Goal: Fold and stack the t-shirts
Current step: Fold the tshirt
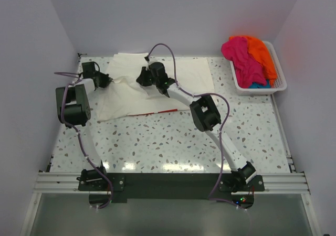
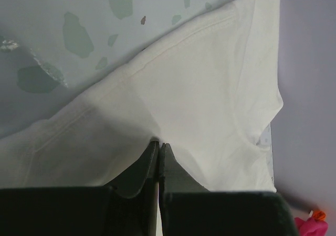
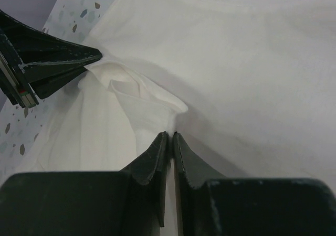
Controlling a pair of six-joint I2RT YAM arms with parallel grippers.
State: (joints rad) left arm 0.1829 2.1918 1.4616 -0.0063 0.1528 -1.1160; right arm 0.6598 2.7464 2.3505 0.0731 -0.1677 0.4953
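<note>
Two sets of jaws, both pressed together on cloth. Left jaws: clamped on a fold of the white tee (image 1: 178,81) at its left edge; from the left wrist, tips buried in the cream tee (image 2: 210,99), with a stitched seam running diagonally above. Right jaws: pinched on a raised pleat of the same tee (image 3: 252,63), nearer its middle; from the right wrist, left jaws in view at upper left, gripping bunched cloth just beside.

Lies spread over the far-left part of the speckled desk (image 1: 184,141), wrinkled between the two grips, thin red print (image 1: 160,111) showing along the near edge.

Left arm (image 1: 73,102) bent along the desk's left side; right arm (image 1: 205,113) reaching diagonally across from the near right.

Heaped in a white basket (image 1: 281,84) at the far right corner, well apart from both arms: pink tee (image 1: 239,55), orange tee (image 1: 261,55) beside it, and a bit of teal tee (image 1: 257,85) at the near end.
</note>
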